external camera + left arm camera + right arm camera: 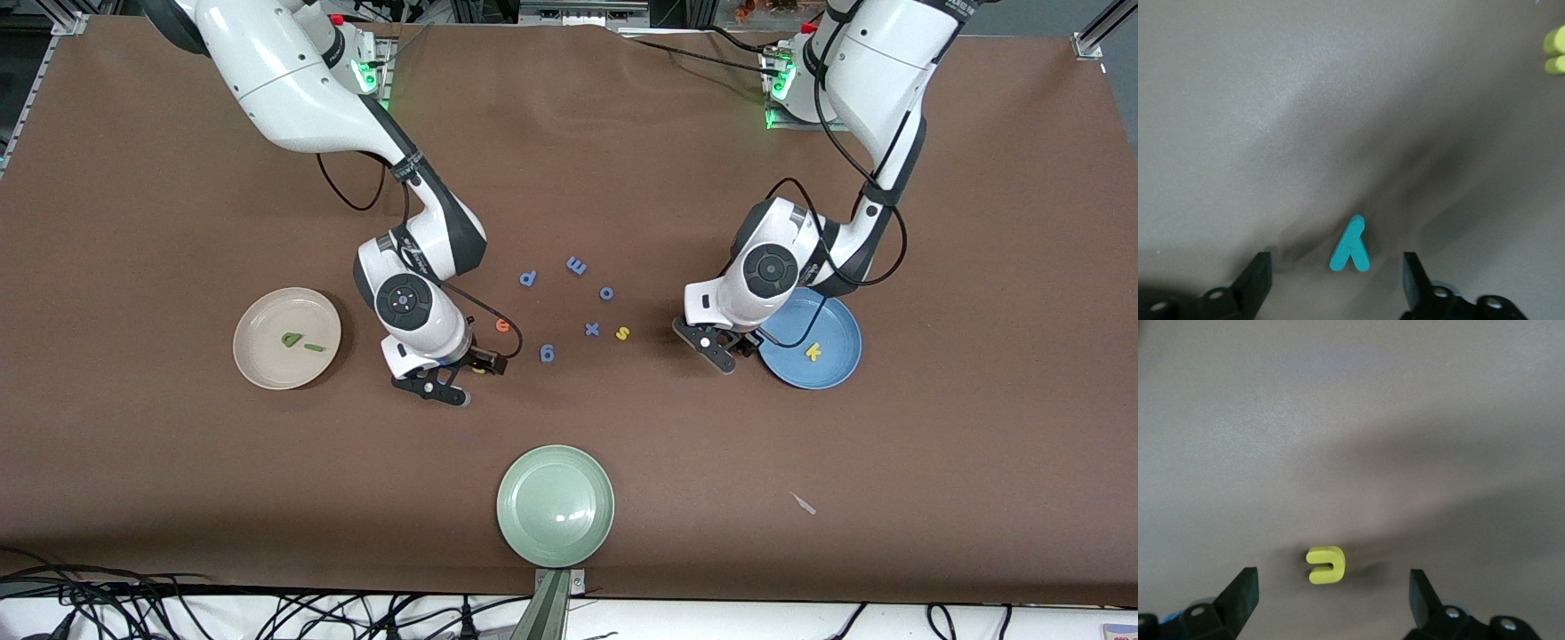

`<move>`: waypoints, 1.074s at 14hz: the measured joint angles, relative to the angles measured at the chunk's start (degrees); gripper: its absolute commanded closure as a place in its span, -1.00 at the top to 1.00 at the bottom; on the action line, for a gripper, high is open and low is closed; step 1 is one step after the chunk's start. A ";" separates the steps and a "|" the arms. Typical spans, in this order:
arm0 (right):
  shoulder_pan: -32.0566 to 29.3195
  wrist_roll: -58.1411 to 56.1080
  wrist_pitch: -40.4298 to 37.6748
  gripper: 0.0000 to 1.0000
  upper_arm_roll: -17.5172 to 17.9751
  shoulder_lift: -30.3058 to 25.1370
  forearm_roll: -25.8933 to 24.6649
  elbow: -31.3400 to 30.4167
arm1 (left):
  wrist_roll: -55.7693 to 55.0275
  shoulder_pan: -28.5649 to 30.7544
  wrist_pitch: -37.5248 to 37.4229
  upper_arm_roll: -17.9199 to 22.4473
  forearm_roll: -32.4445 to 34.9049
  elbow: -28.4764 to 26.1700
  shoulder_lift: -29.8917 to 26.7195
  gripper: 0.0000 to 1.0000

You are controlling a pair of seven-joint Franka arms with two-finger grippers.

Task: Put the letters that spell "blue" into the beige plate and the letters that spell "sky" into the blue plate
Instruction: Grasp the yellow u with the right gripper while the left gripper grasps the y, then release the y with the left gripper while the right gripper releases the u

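Note:
The teal y (1351,245) lies flat on the brown table between the fingers of my left gripper (1335,268), which stands open and touches nothing. That gripper (731,351) hangs low beside the blue plate (840,373), where the yellow k (812,352) lies. The yellow s (623,333) rests on the table close by. My right gripper (1333,583) is open low around the yellow u (1326,565), fingers clear of it. The orange e (503,325) sits beside that gripper (462,373). The beige plate (258,369) holds the green b (291,339) and the dark-green l (314,347).
Several periwinkle-blue letters (576,265) are scattered mid-table between the two grippers. A pale green plate (556,533) sits near the table's front edge. A small pale scrap (803,503) lies nearer the camera than the blue plate.

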 measured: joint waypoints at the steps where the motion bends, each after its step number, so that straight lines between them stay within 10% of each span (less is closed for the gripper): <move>1: 0.01 0.05 0.30 0.69 0.16 0.31 0.00 0.04 | 0.00 0.00 0.17 0.00 0.62 0.00 0.16 -0.76; 8: 0.21 0.42 1.42 -1.00 0.52 1.76 0.00 0.33 | 0.18 0.06 0.62 -0.02 0.78 0.39 -0.09 -1.00; 14: -0.04 -0.07 0.97 -1.00 0.49 1.69 0.03 1.46 | 4.17 5.34 -8.46 0.51 0.81 2.71 -6.59 -0.87; 15: -0.48 -1.57 -0.76 -1.00 0.28 1.38 0.02 2.06 | 7.75 8.10 -9.75 0.63 0.81 2.78 -7.72 -0.46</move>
